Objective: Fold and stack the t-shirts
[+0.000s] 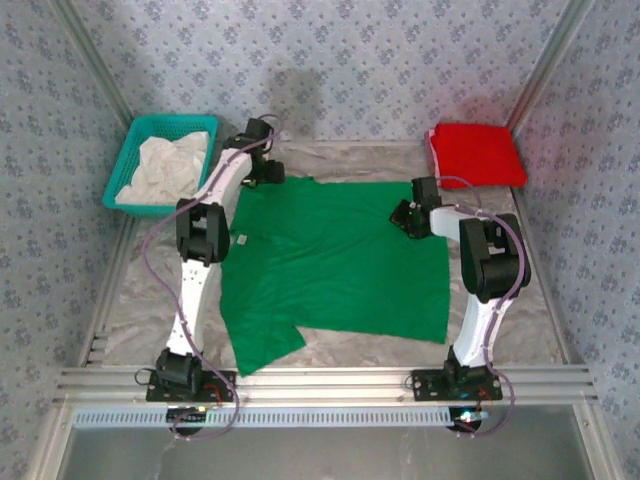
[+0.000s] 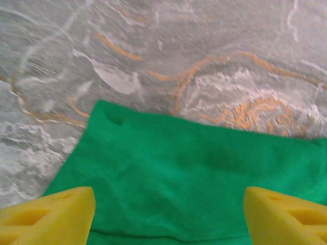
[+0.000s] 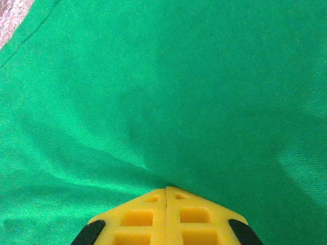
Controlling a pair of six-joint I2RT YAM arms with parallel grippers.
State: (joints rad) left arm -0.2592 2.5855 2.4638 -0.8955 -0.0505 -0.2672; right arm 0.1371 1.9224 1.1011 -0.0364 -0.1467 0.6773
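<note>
Left gripper (image 2: 168,206) spread wide and empty; right gripper (image 3: 166,190) closed on cloth.
Yellow left fingers (image 2: 51,217) stand far apart over the bright green soft fabric t-shirt (image 2: 194,173) near its edge, with bare marbled grey table (image 2: 153,46) beyond. The right fingertips pinch the same shirt's right side, and creases converge there. The folded bright red fabric t-shirt (image 1: 477,153) lies at the far right corner, well apart.

Bright green cloth t-shirt (image 3: 163,92): matt, fine woven grain. Grey marbled tabletop (image 2: 153,41): smooth, faint sheen. Teal mesh basket (image 1: 125,160): plastic.
</note>
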